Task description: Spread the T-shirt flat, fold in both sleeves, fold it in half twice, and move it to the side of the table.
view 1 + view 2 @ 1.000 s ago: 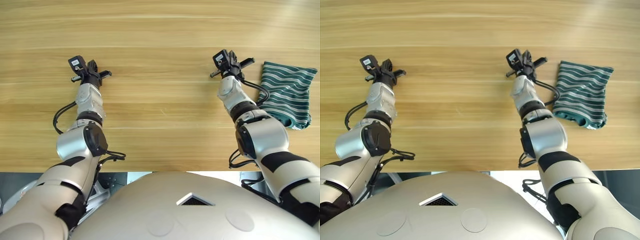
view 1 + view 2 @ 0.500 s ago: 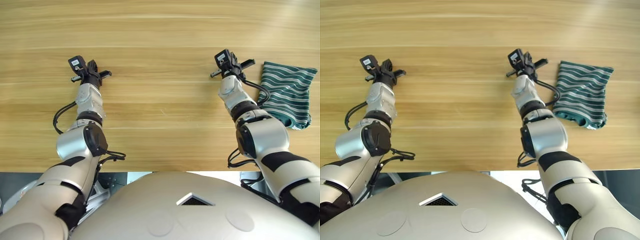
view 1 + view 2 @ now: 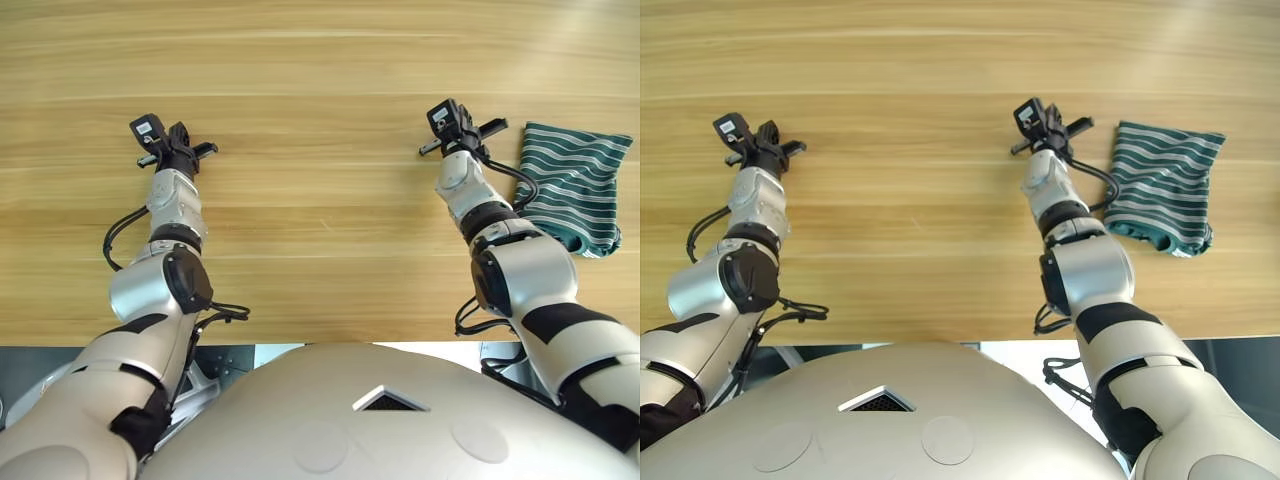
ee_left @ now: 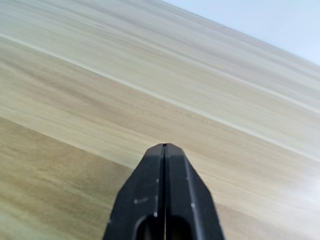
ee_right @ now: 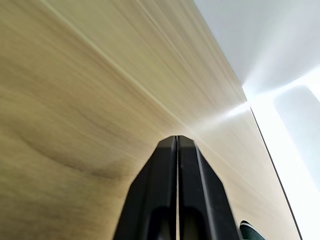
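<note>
The T-shirt (image 3: 575, 186) is green with white stripes and lies folded into a small packet at the right side of the wooden table (image 3: 320, 60). My right gripper (image 3: 466, 118) hovers low over the bare wood just left of the packet, shut and holding nothing; its fingers (image 5: 170, 165) are pressed together. A dark green edge of the shirt (image 5: 251, 231) peeks in beside them. My left gripper (image 3: 176, 141) is far off at the table's left, also shut and holding nothing, with its fingertips (image 4: 159, 165) closed over bare wood.
The table's near edge (image 3: 330, 340) runs just in front of my elbows. Its far edge (image 4: 235, 31) meets a pale wall. Bare wood stretches between the two arms and beyond them.
My left gripper has shifted slightly to the left. The right gripper and the folded T-shirt have stayed put.
</note>
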